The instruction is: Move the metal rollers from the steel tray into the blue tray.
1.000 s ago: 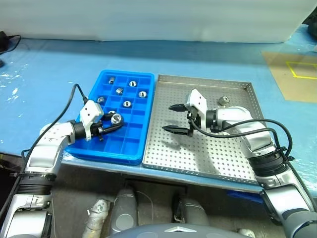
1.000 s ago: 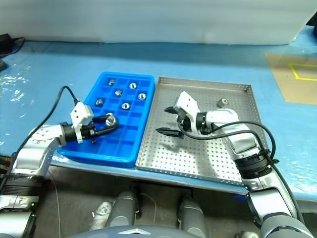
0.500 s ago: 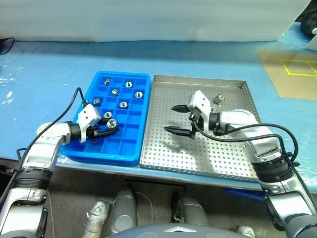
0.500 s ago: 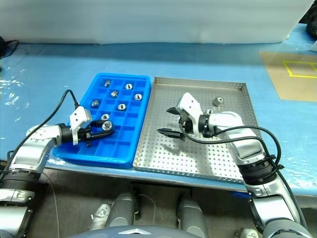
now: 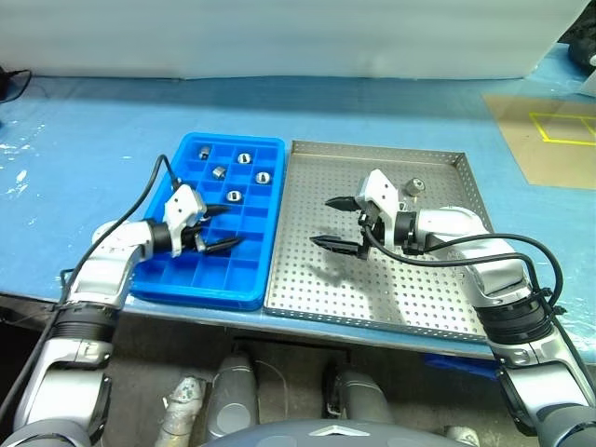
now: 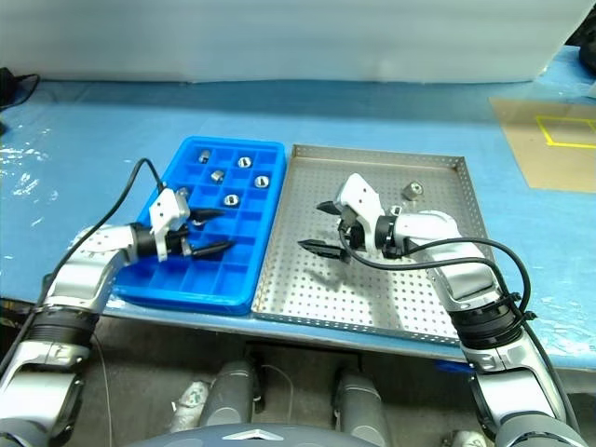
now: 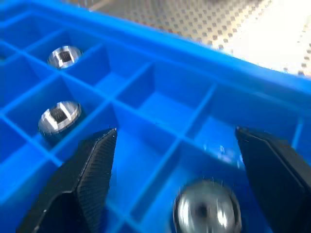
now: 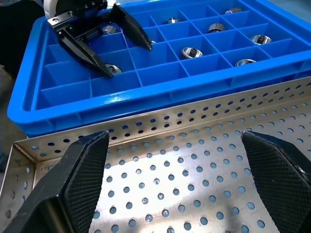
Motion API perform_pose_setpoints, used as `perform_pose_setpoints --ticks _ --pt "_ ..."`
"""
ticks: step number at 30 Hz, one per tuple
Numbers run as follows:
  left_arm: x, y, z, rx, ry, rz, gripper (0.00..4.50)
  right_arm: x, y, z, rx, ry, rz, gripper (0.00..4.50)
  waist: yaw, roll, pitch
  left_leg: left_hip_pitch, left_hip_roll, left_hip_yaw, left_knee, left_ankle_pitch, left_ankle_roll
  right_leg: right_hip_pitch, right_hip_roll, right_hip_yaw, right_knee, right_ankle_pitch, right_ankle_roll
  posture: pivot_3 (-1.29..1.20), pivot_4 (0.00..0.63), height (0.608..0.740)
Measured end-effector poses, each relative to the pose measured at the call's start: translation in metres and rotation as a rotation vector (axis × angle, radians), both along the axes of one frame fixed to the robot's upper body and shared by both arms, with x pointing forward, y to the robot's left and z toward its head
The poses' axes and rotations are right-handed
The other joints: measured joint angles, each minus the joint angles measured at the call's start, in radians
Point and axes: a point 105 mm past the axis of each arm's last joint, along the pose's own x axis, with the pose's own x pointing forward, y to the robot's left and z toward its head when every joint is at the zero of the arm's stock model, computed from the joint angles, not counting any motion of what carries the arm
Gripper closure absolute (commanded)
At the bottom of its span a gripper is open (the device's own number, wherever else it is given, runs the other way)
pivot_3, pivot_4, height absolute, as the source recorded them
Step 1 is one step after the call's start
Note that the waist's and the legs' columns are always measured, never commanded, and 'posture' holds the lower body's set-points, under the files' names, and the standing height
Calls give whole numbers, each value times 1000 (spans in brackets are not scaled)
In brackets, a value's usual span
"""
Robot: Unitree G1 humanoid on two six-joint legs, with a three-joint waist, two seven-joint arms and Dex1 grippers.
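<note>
The blue tray (image 5: 199,295) sits left of the steel tray (image 5: 410,291), edges touching. Several metal rollers (image 5: 234,196) lie in the blue tray's far compartments. Two rollers remain in the steel tray's far right part. My left gripper (image 5: 222,228) hovers open over the blue tray's middle. A roller (image 7: 206,211) lies loose in the compartment below its spread fingers, also seen as roller (image 8: 111,69) by one fingertip. My right gripper (image 5: 329,223) is open and empty over the steel tray's left half, well short of the remaining rollers.
Both trays rest near the front edge of a blue-covered table (image 5: 93,121). A brown cardboard sheet with yellow tape (image 5: 545,130) lies at the far right. A black cable (image 5: 154,182) loops off my left wrist.
My left gripper has opened and let go of the roller it held, which now lies in a blue tray compartment. That hand shifted slightly toward the tray's middle. The right gripper stayed put.
</note>
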Motion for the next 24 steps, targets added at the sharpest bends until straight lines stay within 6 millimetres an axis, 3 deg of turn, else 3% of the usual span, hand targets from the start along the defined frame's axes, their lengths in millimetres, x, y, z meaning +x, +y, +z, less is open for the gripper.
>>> perform_pose_setpoints --ticks 5,9,17,21,24 --pt "27 -33 36 -100 -115 -23 395 5 -11 6 -2 -27 -52 0 -3 0 0 0 0 0 1 0 0 1 0 0 0 0 0 -118 150 740" --pt "36 -60 39 -151 -111 -82 395 10 -24 10 -2 -48 -118 0 -8 0 0 0 -1 1 1 0 1 1 1 0 0 0 0 -179 150 740" --pt "18 -113 39 -217 -33 -304 395 27 -71 -7 -28 -80 -422 0 -28 0 0 -1 -1 1 2 -2 3 1 0 0 -1 0 0 -264 150 740" --pt "5 -127 38 -223 -9 -384 395 20 -88 -27 -36 -31 -498 0 -39 0 0 0 -1 1 2 -3 6 1 1 0 -1 0 0 -281 150 740" --pt "2 -130 33 -219 14 -398 395 20 -95 -30 -35 -27 -534 0 -59 0 0 0 -1 1 3 -3 6 1 1 1 -1 0 0 -296 150 740"
